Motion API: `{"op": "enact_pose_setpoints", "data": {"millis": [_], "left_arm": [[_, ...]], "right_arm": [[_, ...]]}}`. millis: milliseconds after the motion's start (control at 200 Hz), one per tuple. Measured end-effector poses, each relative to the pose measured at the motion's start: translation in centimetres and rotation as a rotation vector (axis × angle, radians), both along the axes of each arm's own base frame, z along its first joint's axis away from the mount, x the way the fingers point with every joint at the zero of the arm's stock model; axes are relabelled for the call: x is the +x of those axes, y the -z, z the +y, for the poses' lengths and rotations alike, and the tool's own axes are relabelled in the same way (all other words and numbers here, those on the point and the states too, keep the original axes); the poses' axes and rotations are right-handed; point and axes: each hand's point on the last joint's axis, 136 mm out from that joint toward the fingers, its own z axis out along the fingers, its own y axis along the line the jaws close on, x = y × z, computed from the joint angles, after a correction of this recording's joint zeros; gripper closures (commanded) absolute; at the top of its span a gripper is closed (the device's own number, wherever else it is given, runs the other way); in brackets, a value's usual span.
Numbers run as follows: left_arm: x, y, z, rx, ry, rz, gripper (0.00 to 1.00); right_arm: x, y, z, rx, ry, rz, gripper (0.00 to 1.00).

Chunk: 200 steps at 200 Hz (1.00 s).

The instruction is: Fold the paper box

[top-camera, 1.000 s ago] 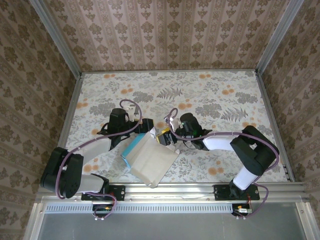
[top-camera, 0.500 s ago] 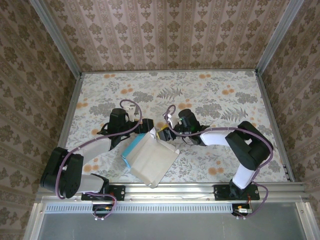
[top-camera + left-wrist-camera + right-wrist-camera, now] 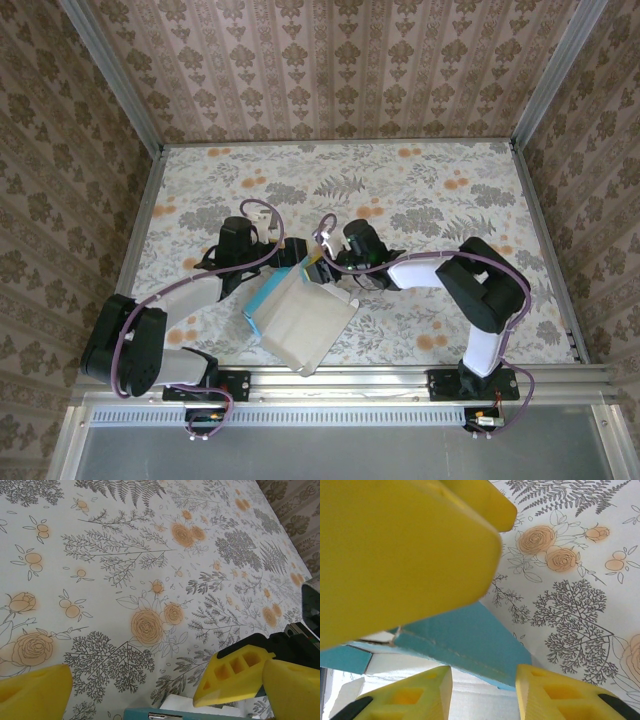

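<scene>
Paper box [image 3: 300, 322]: spotted from the top camera near the front edge of the floral table [image 3: 430, 190], between the two arms. The white face is up and a turquoise side is showing along its left edge.
Left claw [image 3: 297, 262]: parked at the box's far corner. In its wrist view the fingers are spread wide and nothing is held. The box's turquoise-and-white edge [image 3: 172, 711] is just caught at the bottom, between them.
Right claw [image 3: 320, 270]: seen reaching in from the right to that same far corner, just beside the left claw.
Right claw gap [image 3: 483, 692]: medium-ish. A turquoise flap [image 3: 470, 640] dips down into it, but neither finger is seen pressed on the card.
Given by top view: the box's whole outline and both arms bent toward it.
Given by left wrist: a yellow finger with square pockets [image 3: 235, 672] poking in from the right, apparently the right claw's.
Given by right wrist: a dashed crease line on the flap, with white card below it. A big blurred yellow mass [image 3: 395, 555] sits upper left; whose it is can't be told.
</scene>
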Motion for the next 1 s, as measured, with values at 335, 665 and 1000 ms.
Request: {"op": "enact_pose_setpoints", "data": {"millis": [335, 665, 1000], "left_arm": [[-0.1, 0.2, -0.5, -0.014, 0.025, 0.006, 0.04], [0.1, 0.2, -0.4, -0.018, 0.024, 0.005, 0.04], [0.5, 0.2, 0.1, -0.013, 0.001, 0.001, 0.04]], "right_arm": [[0.8, 0.0, 1.1, 0.003, 0.009, -0.030, 0.69], [1.3, -0.1, 1.3, -0.020, 0.033, -0.072, 0.78], [1.7, -0.1, 1.7, -0.073, 0.087, -0.147, 0.84]]}}
